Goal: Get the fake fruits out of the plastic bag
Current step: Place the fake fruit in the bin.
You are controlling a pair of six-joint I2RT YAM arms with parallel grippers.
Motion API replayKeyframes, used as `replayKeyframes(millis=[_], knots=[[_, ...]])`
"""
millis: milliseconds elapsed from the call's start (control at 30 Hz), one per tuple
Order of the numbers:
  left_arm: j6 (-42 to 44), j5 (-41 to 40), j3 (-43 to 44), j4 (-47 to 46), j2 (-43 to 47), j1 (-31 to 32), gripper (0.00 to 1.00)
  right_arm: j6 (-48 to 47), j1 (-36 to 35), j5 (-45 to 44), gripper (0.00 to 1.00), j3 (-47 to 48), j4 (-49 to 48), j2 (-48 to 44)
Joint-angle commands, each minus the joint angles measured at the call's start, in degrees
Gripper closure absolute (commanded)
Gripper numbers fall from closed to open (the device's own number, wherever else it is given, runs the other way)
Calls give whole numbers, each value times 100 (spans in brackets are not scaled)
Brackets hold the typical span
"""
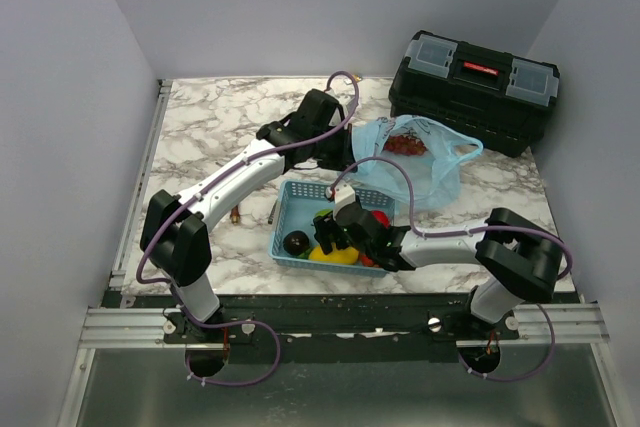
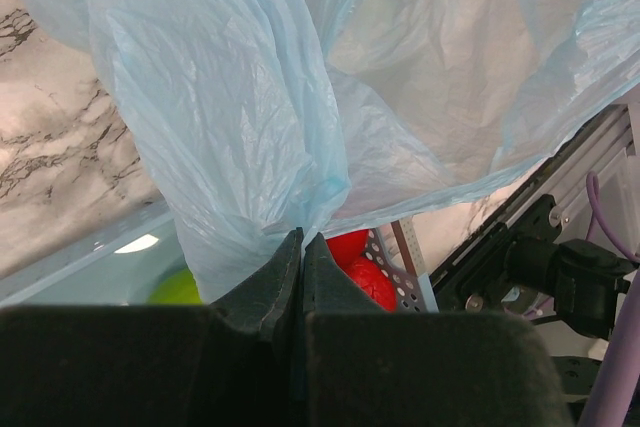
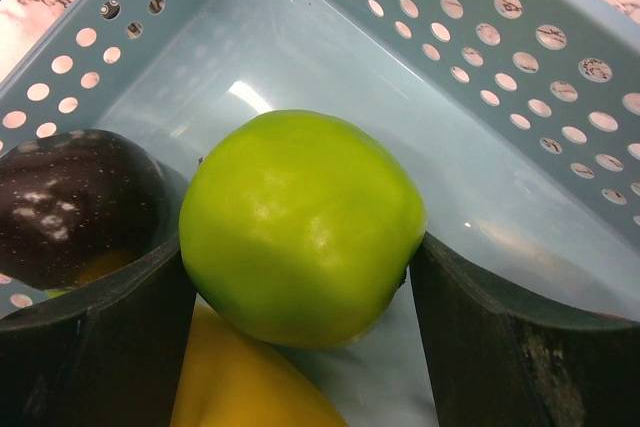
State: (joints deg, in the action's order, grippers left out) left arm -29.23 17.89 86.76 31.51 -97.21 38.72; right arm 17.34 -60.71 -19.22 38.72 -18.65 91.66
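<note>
Right fingers (image 3: 90,347) grip green apple (image 3: 300,227) inside basket (image 3: 520,57) beside plum (image 3: 70,207).

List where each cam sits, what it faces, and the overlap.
Top: above and behind the bases, looking down on table, both arms whole.
Left wrist: on left arm, faces the bag; left gripper pinches it.
Right wrist: on right arm, looks into the basket; right gripper holds the green apple.
Shared: top and right wrist both show basket, plum.
</note>
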Motion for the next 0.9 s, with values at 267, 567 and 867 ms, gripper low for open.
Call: replayKeyframes(millis=[267,567,867], knots=[[-30,48,-42,-95,-44,-49,100,74,-22,-56,15,-108,73,-274],[-39,84,-21,-93,-87,-69,100,63,-22,3,11,-205,223,-992],[-30,79,-63,-84,-32,-79,100,168,-23,-405,14,-641,571,-2528]])
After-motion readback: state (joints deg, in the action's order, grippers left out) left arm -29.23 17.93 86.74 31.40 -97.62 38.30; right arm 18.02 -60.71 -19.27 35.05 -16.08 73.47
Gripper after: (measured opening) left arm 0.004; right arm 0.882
